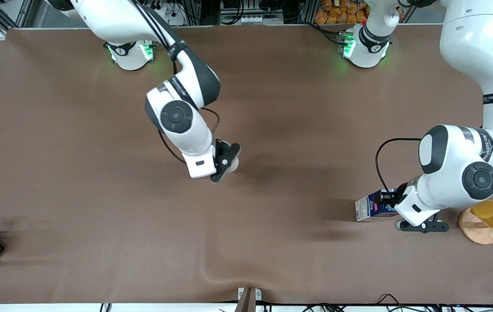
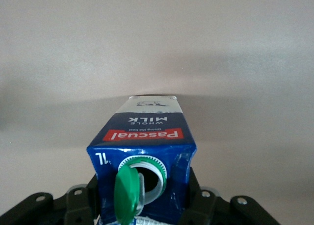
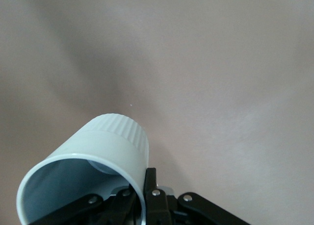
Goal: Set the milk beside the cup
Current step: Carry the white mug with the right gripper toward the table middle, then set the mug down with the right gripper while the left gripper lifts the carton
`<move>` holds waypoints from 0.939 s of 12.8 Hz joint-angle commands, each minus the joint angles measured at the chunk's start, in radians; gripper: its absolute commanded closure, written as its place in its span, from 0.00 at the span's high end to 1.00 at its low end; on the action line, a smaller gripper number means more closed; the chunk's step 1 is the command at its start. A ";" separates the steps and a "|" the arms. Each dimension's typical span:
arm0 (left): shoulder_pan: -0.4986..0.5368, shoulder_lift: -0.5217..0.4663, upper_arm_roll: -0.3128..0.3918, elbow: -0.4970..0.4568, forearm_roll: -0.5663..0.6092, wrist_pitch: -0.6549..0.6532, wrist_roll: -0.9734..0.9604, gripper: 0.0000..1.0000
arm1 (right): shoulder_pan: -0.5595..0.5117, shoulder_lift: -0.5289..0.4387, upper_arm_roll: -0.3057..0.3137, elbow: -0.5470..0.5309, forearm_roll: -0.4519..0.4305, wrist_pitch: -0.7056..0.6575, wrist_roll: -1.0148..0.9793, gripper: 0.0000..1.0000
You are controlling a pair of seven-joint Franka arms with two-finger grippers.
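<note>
Here, the left gripper (image 1: 396,203) is clamped on the small dark-blue-and-white milk carton (image 1: 371,208) near the left arm's end of the brown table (image 1: 77,173). The right gripper (image 1: 229,162) pinches the rim of the pale grey-white cup (image 3: 93,168) over the table's middle.

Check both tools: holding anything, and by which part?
Left tool grips the dark-blue, white-sided milk carton at its spout end. Right tool pinches the pale grey-white ribbed cup by its rim wall.
</note>
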State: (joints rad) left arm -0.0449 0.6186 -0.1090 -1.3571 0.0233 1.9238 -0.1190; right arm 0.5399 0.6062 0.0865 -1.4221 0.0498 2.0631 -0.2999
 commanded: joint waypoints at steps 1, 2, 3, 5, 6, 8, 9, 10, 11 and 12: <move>-0.003 -0.022 -0.001 -0.002 0.021 -0.014 -0.005 0.65 | 0.017 0.189 -0.008 0.245 0.057 -0.006 0.137 0.00; -0.003 -0.022 -0.001 0.000 0.021 -0.014 -0.005 0.65 | 0.017 0.278 -0.008 0.355 0.077 -0.005 0.136 0.00; -0.003 -0.023 -0.001 -0.002 0.021 -0.014 -0.007 0.65 | 0.018 0.356 -0.007 0.444 0.077 0.005 0.130 0.00; -0.004 -0.025 -0.003 0.000 0.021 -0.014 -0.007 0.65 | 0.067 0.400 -0.010 0.473 0.076 0.090 0.107 0.00; -0.006 -0.033 -0.003 -0.002 0.023 -0.014 -0.007 0.65 | 0.080 0.406 -0.013 0.473 0.074 0.107 0.107 0.00; -0.013 -0.043 -0.003 -0.002 0.023 -0.014 -0.011 0.65 | 0.081 0.409 -0.014 0.471 0.073 0.112 0.105 0.00; -0.013 -0.045 -0.003 0.000 0.021 -0.014 -0.013 0.65 | 0.081 0.412 -0.016 0.470 0.073 0.112 0.105 0.00; -0.012 -0.046 -0.003 0.000 0.021 -0.014 -0.011 0.65 | 0.081 0.417 -0.016 0.468 0.070 0.112 0.107 0.00; -0.013 -0.057 -0.004 -0.002 0.021 -0.014 -0.011 0.65 | 0.081 0.420 -0.017 0.468 0.068 0.112 0.111 0.00; -0.015 -0.060 -0.004 -0.002 0.020 -0.016 -0.011 0.65 | 0.086 0.419 -0.039 0.466 0.061 0.108 0.113 0.00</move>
State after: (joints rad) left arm -0.0562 0.5857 -0.1104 -1.3511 0.0233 1.9230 -0.1191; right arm 0.6215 1.0003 0.0701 -0.9985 0.1085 2.1870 -0.1918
